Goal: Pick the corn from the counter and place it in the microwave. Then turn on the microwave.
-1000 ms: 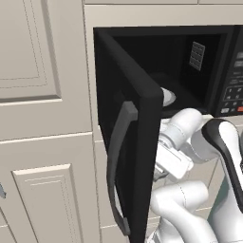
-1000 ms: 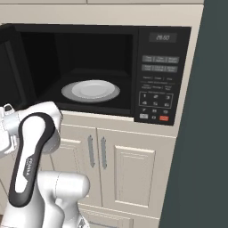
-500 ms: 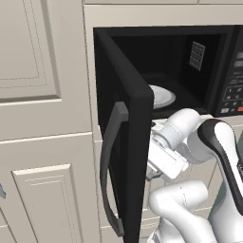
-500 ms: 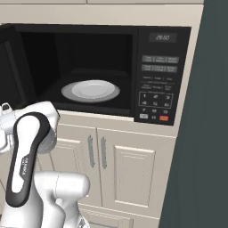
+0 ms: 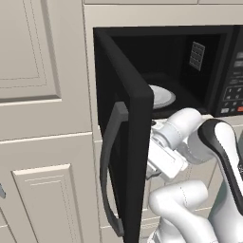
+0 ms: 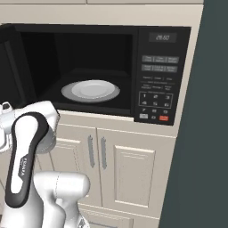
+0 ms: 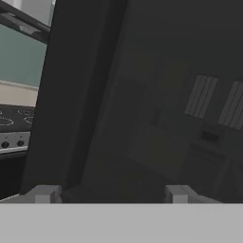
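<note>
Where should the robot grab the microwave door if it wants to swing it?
Probably by the handle of the microwave door. It is a long, curved grey bar running up and down the door's outer face, standing off it, so fingers could fit around it. The door hangs open, so the gripper, now at the inner face, would come from the outer, left side, fingers straddling the bar's middle.

Base views flank arm, both facing open microwave (image 6: 133, 71) (shared plate (image 5: 161, 97)); hand view close against door (image 7: 156, 104).
</note>
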Robot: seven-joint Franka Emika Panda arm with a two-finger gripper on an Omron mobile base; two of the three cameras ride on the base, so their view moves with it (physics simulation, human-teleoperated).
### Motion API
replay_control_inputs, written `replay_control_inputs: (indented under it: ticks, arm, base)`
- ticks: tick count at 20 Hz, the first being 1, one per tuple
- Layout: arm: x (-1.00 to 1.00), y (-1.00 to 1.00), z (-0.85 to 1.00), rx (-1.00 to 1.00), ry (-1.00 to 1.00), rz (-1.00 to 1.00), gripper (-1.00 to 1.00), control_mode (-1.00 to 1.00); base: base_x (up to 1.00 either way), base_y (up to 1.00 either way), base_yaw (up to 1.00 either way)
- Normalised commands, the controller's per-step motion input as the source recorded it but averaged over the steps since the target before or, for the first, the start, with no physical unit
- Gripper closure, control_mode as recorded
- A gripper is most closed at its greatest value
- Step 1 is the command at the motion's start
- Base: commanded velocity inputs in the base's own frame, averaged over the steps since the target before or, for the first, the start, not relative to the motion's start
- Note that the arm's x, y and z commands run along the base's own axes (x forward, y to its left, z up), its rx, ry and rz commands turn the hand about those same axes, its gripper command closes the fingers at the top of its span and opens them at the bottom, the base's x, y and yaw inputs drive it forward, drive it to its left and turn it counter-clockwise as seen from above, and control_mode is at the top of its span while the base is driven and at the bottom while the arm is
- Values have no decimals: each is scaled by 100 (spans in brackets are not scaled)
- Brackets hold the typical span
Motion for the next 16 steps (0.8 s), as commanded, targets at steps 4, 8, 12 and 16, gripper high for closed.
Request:
replay_control_inputs:
  ticks: [4,8,12,16]
  arm:
    - [-2,-10,0,2,0,-2,-100,-100]
    - [-2,-20,0,2,0,-2,-100,-100]
    - [0,-23,0,0,0,-4,-100,-100]
    - [0,-27,0,0,0,-7,-100,-100]
  base:
    - [0,0,0]
    - [0,0,0]
    - [0,0,0]
    - [0,0,0]
